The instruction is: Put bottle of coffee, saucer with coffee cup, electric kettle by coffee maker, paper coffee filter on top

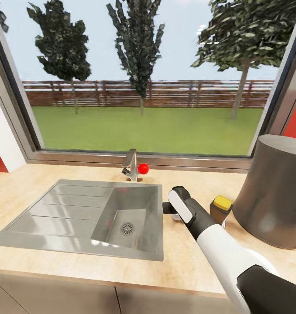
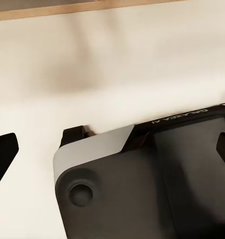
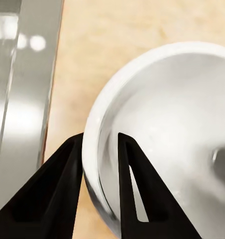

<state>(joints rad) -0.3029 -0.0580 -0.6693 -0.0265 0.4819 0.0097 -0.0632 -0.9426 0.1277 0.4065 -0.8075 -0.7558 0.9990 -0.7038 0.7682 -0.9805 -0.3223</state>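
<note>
My right gripper (image 1: pixel 174 212) reaches down to the countertop (image 1: pixel 78 270) just right of the sink. Its fingers (image 3: pixel 67 174) are shut on the rim of a white coffee cup, one finger inside and one outside. A small part of the cup (image 1: pixel 176 217) shows under the gripper. Right behind the arm stands the bottle of coffee (image 1: pixel 221 208), brown with a yellow lid. A large dark grey cylindrical appliance (image 1: pixel 274 192) stands next to it at the right. My left gripper (image 2: pixel 112 149) hangs open over a pale surface, with part of my own body beneath it.
A steel sink (image 1: pixel 126 218) with a drainboard (image 1: pixel 56 213) fills the counter's left half. Its tap (image 1: pixel 131 165) with a red knob (image 1: pixel 142 168) stands by the window sill (image 1: pixel 122 158). Red wall panels flank the window.
</note>
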